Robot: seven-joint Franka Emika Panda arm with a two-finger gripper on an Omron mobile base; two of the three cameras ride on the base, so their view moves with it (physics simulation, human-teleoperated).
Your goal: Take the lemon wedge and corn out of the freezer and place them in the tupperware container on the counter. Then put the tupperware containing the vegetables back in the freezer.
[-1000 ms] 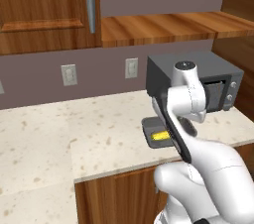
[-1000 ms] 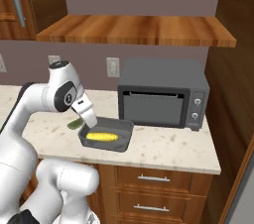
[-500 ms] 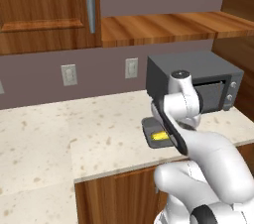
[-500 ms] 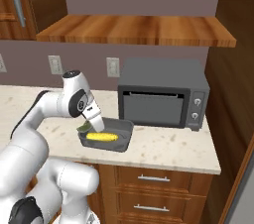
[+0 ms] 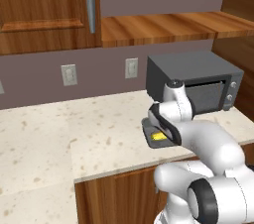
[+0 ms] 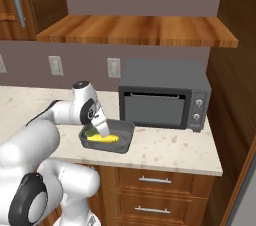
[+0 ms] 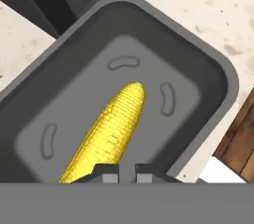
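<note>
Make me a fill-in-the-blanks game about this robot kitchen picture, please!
1. The yellow corn is lying inside the dark-grey ____.
2. The tupperware container sits on the speckled ____.
3. The big grey box right beside the container is a toaster ____.
4. The gripper over the corn has its fingers ____.

Missing words: tupperware container; counter; oven; open
</note>
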